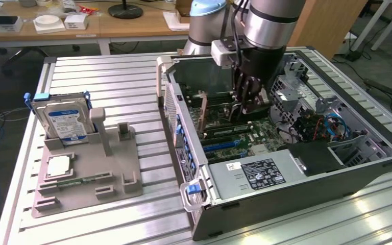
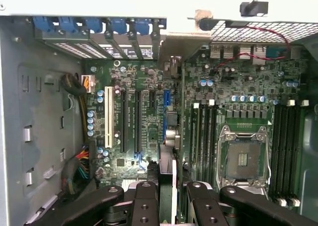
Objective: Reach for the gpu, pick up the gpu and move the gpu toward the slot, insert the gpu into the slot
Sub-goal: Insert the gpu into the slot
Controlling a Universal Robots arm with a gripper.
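In the upper middle of the frame, the robot arm is a thick silver-grey metal tube (image 1: 272,23) with a black ring around it. Toward the exterior view's left of it there is a pale blue rounded joint cap (image 1: 207,7). A small white box (image 1: 224,51) sits on the wrist, and thin black cables (image 1: 236,25) run along the tube. Under them comes the matte black hand (image 1: 249,106). In the wrist view the hand (image 2: 170,186) shows thick black link bars (image 2: 145,206), each with round screw heads.

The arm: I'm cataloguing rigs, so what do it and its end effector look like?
Silver-grey cylindrical arm with a black band, a light-blue joint cap, a white box at the wrist and black cables. The end effector is black, with bolted linkage fingers.
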